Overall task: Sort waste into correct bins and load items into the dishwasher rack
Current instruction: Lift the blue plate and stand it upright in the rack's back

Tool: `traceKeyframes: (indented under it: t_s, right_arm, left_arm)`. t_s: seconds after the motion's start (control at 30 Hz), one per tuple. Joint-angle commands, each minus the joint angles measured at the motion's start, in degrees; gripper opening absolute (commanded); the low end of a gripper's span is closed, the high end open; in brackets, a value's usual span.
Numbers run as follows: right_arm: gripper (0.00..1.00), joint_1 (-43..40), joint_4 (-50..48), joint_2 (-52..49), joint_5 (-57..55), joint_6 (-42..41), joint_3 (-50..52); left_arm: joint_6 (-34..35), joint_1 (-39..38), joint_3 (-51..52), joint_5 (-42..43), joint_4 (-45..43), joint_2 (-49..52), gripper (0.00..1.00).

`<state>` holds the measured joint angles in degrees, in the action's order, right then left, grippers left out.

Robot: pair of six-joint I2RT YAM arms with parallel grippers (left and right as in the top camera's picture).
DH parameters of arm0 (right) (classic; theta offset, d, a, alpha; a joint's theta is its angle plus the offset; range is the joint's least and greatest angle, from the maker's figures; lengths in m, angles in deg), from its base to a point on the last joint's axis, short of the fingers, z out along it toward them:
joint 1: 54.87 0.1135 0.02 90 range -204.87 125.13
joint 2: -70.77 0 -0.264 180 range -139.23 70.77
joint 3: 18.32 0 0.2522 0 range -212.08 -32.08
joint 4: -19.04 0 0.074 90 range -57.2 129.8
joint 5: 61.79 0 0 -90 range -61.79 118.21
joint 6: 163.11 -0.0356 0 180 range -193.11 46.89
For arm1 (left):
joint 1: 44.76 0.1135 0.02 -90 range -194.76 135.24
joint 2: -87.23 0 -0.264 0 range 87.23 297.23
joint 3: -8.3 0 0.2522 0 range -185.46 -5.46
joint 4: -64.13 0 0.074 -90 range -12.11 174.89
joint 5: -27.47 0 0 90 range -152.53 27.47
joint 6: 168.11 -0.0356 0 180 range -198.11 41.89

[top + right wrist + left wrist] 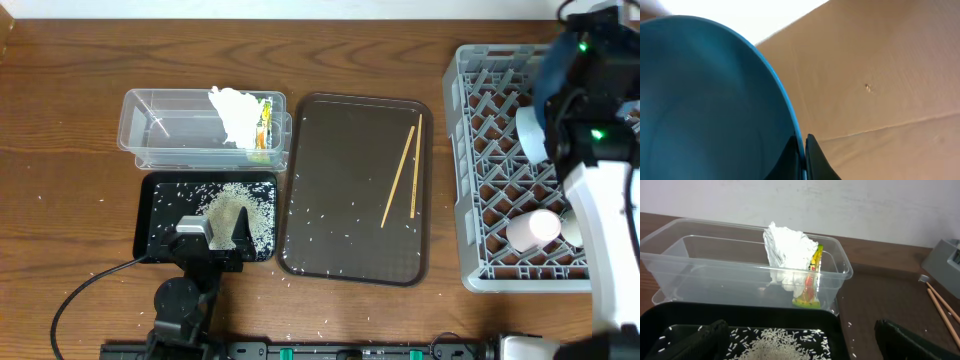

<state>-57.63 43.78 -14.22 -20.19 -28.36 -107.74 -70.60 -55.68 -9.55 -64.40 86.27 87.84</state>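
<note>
The clear tub (160,130) holds the crumpled white tissue (235,112) and the snack wrapper (264,125); both also show in the left wrist view, the tissue (787,250) and the wrapper (810,287). The black tray (160,200) holds a pile of rice (235,210). My left gripper (215,238) hangs open over that rice (775,347), its fingers (800,347) wide apart. My right gripper (804,150) is shut on the rim of the blue plate (705,100), held on edge above the grey rack (480,270). Two chopsticks (402,175) lie on the brown tray.
The brown serving tray (340,230) sits in the middle with stray rice grains on it. In the rack lie a white bowl (530,132), a pink cup (533,230) and a white cup (572,228), partly hidden by my right arm. Loose grains dot the table near the front edge.
</note>
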Motion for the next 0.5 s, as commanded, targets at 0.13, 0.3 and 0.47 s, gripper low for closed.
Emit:
traceKeyframes:
  t_s: [0.13,0.3,0.47]
  right_arm:
    - [0.01,-3.21,-3.78,-4.42,-5.84,17.11,-0.37]
    - [0.01,-5.99,-6.49,-4.85,-6.19,18.14,-0.37]
    - [0.01,-9.55,-6.51,-6.21,-6.03,18.05,-0.37]
  left_arm:
    - [0.26,0.24,1.68,-0.09,0.31,-0.37,0.95]
    - [0.26,0.24,1.68,-0.09,0.31,-0.37,0.95]
    - [0.26,0.24,1.68,-0.09,0.31,-0.37,0.95]
